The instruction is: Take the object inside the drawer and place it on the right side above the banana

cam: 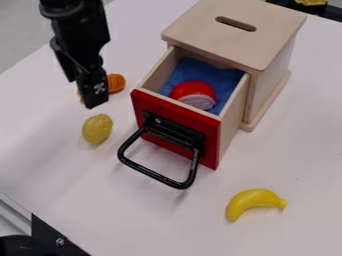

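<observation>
"Where's your target?"
"View-right of your tool [96, 96]: red half-round piece [194, 92], pale face showing, on the blue lining [230, 80] in the open drawer [212, 134]."
"Tool state?"
"Can't tell, wide or narrow."
"Long axis?"
"Looks slanted, running away from your tool toward lower view-right. I'd line up with that."
"Next move?"
"Should be across view-right, over the side wall nearest your tool, then down. Low approach might bump it."
"Drop spot?"
"Bench [287, 147], farther view-right of your tool, above the banana [252, 200], which sits lower view-right."
</observation>
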